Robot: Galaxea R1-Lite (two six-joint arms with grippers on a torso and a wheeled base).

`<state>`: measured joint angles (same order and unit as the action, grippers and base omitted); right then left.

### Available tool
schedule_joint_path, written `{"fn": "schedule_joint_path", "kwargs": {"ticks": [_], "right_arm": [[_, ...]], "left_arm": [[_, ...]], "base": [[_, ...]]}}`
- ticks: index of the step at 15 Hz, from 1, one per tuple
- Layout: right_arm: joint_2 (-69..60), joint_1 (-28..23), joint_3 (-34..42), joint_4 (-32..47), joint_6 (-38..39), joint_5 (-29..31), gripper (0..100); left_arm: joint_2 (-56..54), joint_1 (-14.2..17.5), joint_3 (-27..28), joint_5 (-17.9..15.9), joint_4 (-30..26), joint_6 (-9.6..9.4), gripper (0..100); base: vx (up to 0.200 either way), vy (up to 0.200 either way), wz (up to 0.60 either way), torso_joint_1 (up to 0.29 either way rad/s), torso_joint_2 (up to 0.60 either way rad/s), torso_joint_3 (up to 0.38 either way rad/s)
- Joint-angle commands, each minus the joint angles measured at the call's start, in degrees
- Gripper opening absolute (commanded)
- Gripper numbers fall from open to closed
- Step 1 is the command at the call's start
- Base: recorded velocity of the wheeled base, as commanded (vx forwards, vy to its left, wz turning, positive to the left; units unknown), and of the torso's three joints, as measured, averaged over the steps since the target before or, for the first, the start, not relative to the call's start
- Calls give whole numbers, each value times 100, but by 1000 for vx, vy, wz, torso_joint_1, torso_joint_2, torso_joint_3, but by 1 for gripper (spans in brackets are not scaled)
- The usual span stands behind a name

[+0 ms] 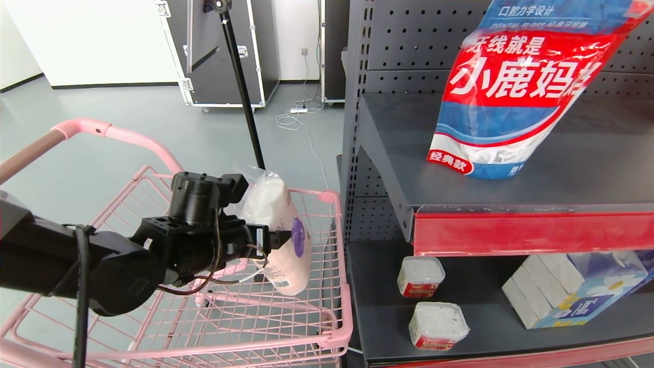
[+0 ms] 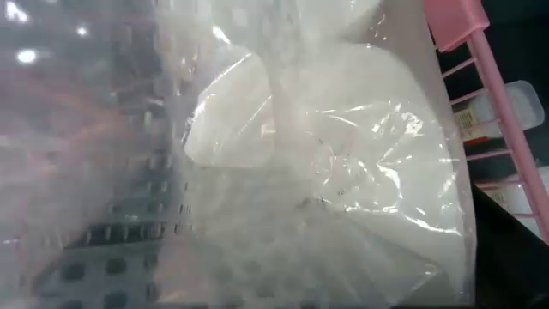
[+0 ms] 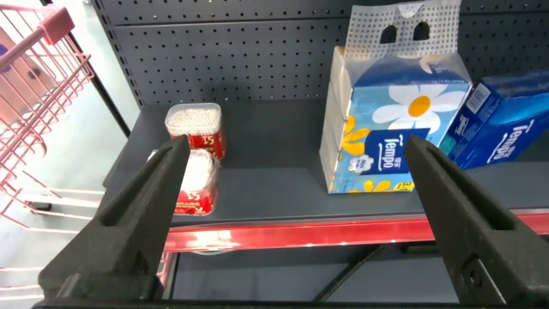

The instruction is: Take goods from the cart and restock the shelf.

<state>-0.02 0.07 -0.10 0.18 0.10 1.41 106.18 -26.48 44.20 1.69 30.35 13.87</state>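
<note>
Standing in the far right corner of the pink wire cart [image 1: 340, 335] is a clear plastic bag of white goods [image 1: 278, 225], upright, with a round purple label on its side and a small white barcode sticker near its bottom. The left gripper [image 1: 271, 240] is open at the bag's middle, and the crinkled film presses close against that wrist's camera [image 2: 343, 172]. Just beside the cart stands the dark grey metal shelf unit [image 1: 398, 153] with a pegboard back and red price strips. On its upper board a large red, blue and white pouch [image 1: 516, 97] leans, with bold white characters across a red band. The right gripper [image 3: 296, 150] hangs before the lower board with its fingers spread wide apart. That board holds two small red-labelled tubs [image 1: 420, 276] and a blue tissue pack printed with a white daisy [image 1: 572, 291].
</note>
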Motion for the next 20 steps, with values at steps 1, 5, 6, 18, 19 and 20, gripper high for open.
{"fn": "schedule_joint_path", "kwargs": {"ticks": [1, 5, 6, 18, 19, 20], "right_arm": [[2, 1, 1, -1, -1, -1, 100], [2, 1, 1, -1, -1, -1, 100], [2, 1, 1, -1, -1, -1, 100], [2, 1, 1, -1, -19, -10, 100], [2, 1, 1, -1, -19, -10, 100], [2, 1, 1, -1, -19, -10, 100]], "left_arm": [[245, -7, 150, 6, -3, 1, 100], [403, -15, 176, 85, -3, 1, 100], [474, -15, 212, 191, -3, 1, 100], [-10, 2, 88, 85, 6, 142, 0], [-308, 29, -96, -46, 6, 133, 0], [-502, 64, -202, -108, -3, 107, 0]], "base": [[0, 0, 0, 0, 0, 0], [0, 0, 0, 0, 0, 0], [0, 0, 0, 0, 0, 0], [0, 0, 0, 0, 0, 0], [0, 0, 0, 0, 0, 0], [0, 0, 0, 0, 0, 0]]}}
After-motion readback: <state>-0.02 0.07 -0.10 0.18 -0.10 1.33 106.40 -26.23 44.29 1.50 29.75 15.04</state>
